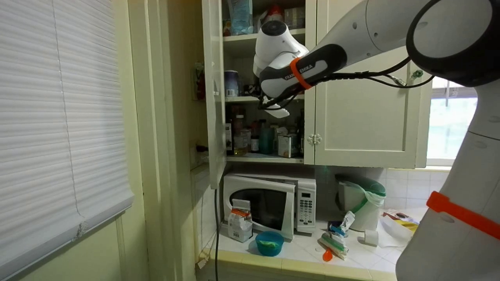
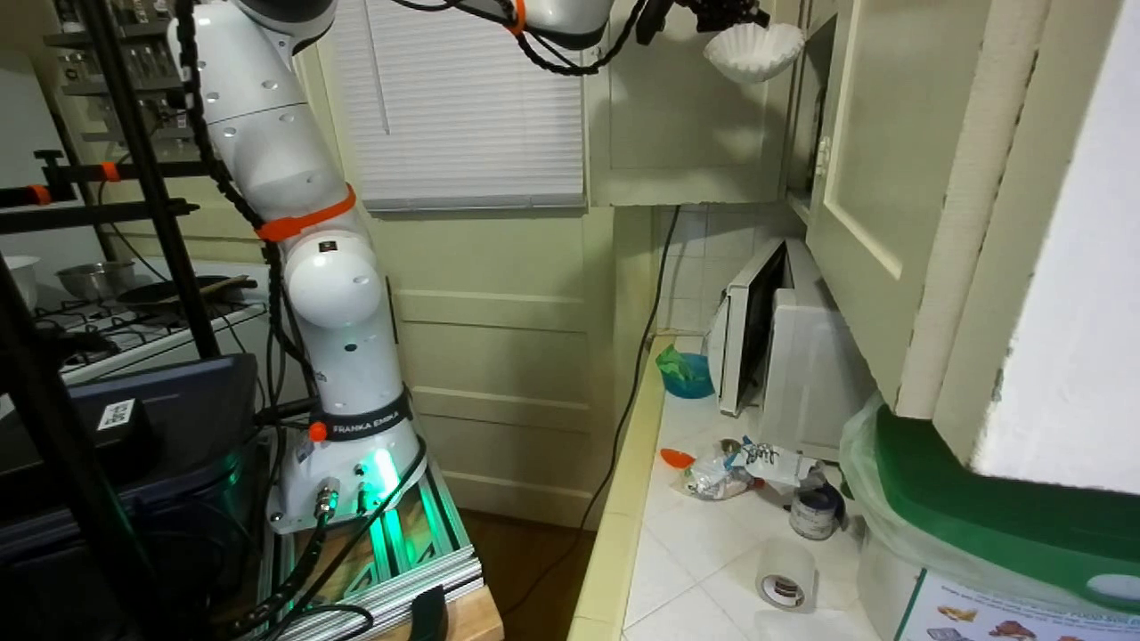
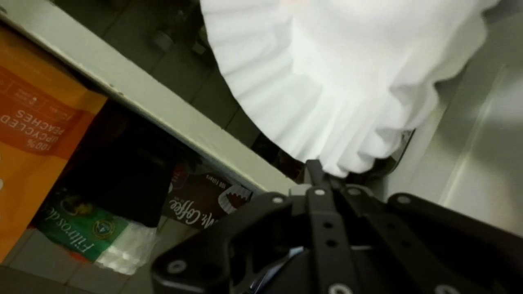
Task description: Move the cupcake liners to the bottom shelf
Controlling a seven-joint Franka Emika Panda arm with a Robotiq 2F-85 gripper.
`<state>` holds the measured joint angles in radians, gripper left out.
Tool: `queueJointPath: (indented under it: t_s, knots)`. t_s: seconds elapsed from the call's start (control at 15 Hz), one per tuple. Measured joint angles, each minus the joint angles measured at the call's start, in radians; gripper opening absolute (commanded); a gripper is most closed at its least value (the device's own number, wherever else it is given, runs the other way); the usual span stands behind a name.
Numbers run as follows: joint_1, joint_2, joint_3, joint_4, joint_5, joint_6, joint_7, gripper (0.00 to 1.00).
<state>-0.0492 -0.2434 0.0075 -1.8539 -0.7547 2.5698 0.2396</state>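
The gripper (image 3: 327,175) in the wrist view pinches the cupcake liners (image 3: 343,73) by a small bit of their fluted rim, the rest spreading free. Beside them a painted shelf board (image 3: 163,110) runs aslant, with a Mr. Coffee box (image 3: 196,204) and an orange bag (image 3: 41,130) past it. So slight a hold on soft paper could fold or slip, I'd judge, if the wide brim brushed that board.

In an exterior view, the liners (image 2: 755,55) hang in the air near the cupboard opening, by the open door (image 2: 690,147); a slip here would probably drop them toward the counter (image 2: 677,592).

In an exterior view, the bottom shelf (image 1: 265,159) is crowded with bottles (image 1: 266,140) and jars (image 1: 254,145); whether the liners show beneath the arm (image 1: 318,72), I cannot tell. Pushing in without a gap could crush the paper or topple a bottle, while entering too high could snag the shelf above (image 1: 240,99)
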Motion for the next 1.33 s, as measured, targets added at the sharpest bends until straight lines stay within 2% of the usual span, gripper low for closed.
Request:
queueJointPath:
  t_s: [0.27, 0.67, 1.33]
  knots:
    - [-0.006, 0.017, 0.001, -0.001, 0.000, -0.050, 0.000, 0.00]
    - [-0.013, 0.095, -0.001, 0.020, 0.001, -0.054, 0.001, 0.00]
    - [-0.015, 0.272, -0.022, 0.112, -0.003, 0.016, 0.000, 0.00]
